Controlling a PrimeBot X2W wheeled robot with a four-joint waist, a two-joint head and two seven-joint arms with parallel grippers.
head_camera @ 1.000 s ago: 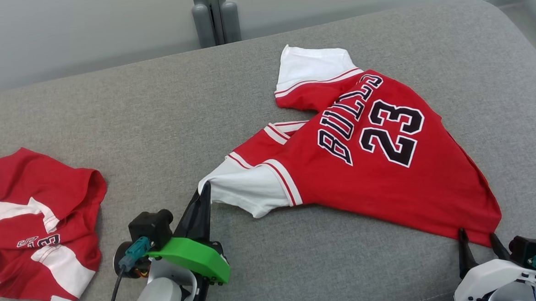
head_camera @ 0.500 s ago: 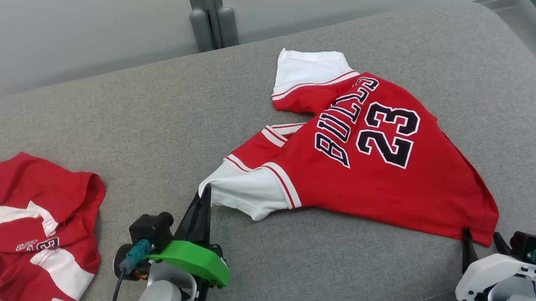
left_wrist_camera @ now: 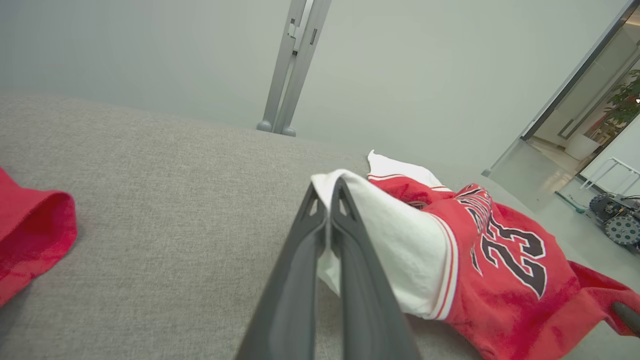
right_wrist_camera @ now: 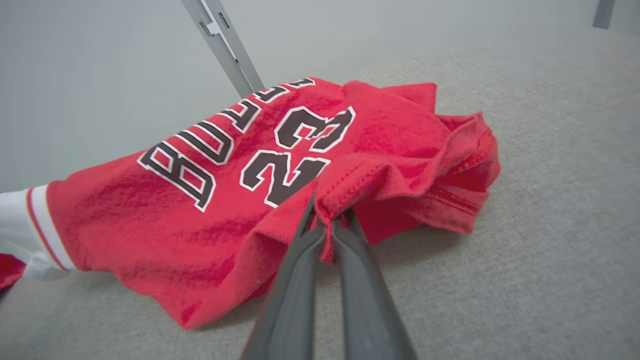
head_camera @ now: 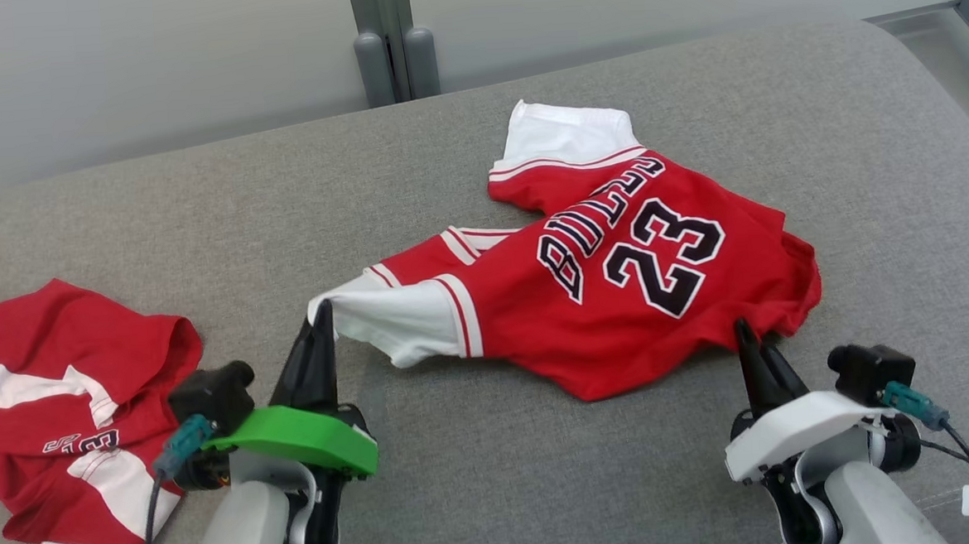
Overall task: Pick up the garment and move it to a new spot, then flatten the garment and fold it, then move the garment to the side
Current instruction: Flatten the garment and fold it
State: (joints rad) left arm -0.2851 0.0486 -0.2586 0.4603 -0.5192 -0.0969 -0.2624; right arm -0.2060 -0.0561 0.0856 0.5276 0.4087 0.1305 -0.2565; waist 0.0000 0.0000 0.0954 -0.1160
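Both ends of red jersey (head_camera: 619,298) held as it lies centre of grey cushion (head_camera: 545,484), right side bunched. Left gripper (head_camera: 321,314) pinches edge of white sleeve (head_camera: 388,323); right gripper (head_camera: 745,333) pinches gathered red hem (right_wrist_camera: 350,185), jaws closed on cloth. Fabric looks light, soft, limp, probably sagging between holds; sleeve tip and hem corner seem sound places to take it for spreading flat. Print reads "BULLS" above "23". Second red garment (head_camera: 67,385) heaped at far left, small "23" showing.

Lab-like office, frosted partition (head_camera: 150,66), grey sofa (head_camera: 544,468)
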